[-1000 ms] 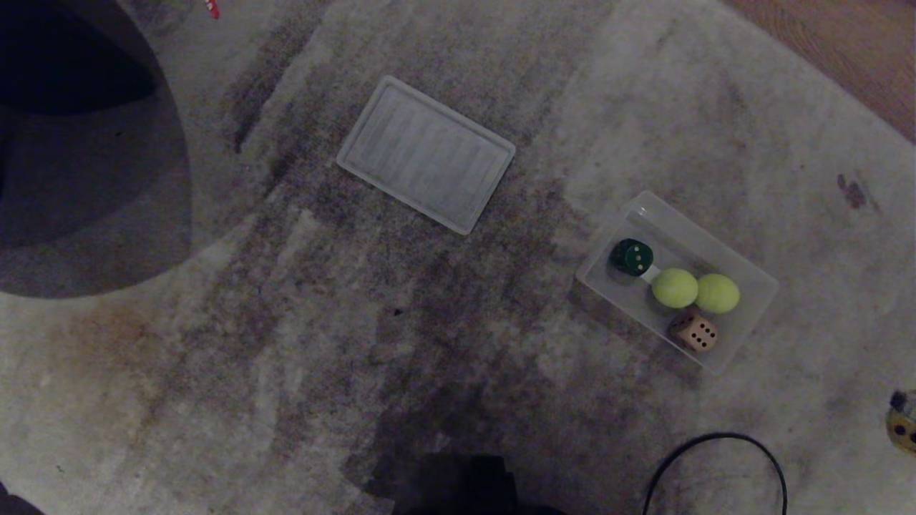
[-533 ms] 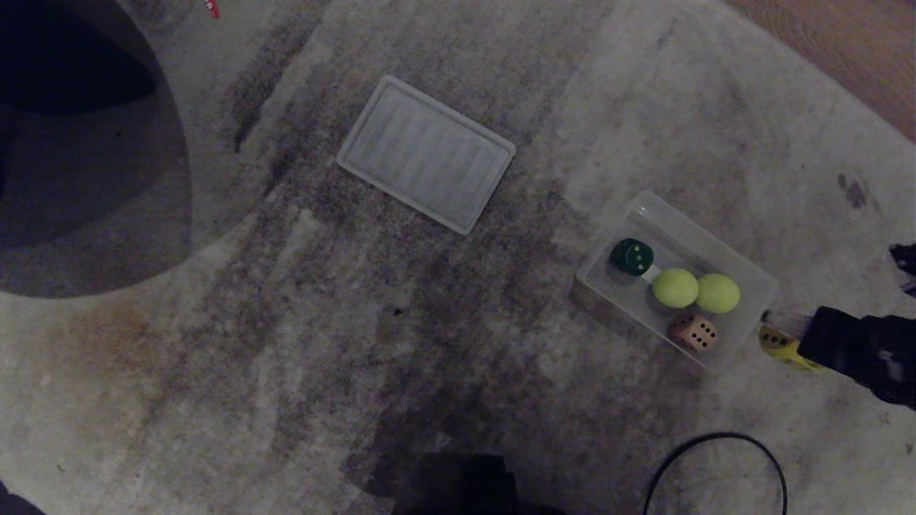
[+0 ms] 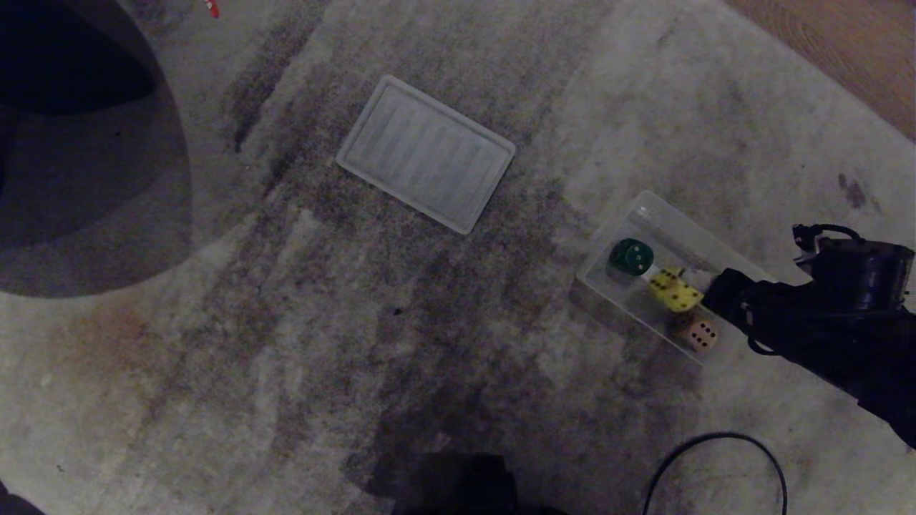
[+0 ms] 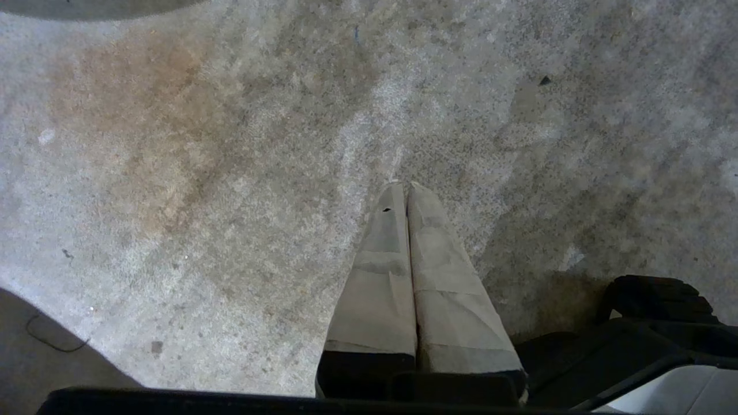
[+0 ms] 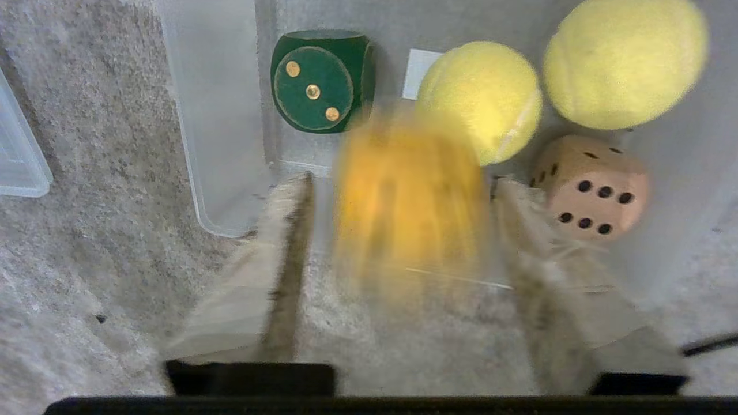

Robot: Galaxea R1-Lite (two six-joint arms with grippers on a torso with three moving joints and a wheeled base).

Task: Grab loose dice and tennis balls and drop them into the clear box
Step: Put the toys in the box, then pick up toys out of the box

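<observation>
Four of the loose pieces already lay inside the clear box (image 3: 744,275) on the rug (image 3: 286,322): the dark green die (image 5: 320,80), the tan die (image 5: 588,187) and both tennis balls (image 5: 481,98), all resting on its floor in the right wrist view. A fifth piece, the yellow die (image 3: 675,291), was over the box between the green die and the tan one. In the right wrist view it showed only as a yellow smear between the spread fingers (image 5: 277,259), with gaps on either side, so it looked to be out of the grip and dropping in rather than held; whether it had yet come to rest could not be told.

The right gripper (image 5: 398,230) hung over the near end of the box, its jaws apart and nothing clamped between them. The left gripper (image 4: 406,202) stayed out of the work, pointed down at bare rug with its two fingers pressed together and empty.

By that count, three dice and two balls were in or going in. Only a red scrap (image 3: 212,7) at the far edge of the head view hinted at anything else loose; what it was could not be made out. The flat ribbed panel (image 3: 426,154) lay apart from the box, untouched.
</observation>
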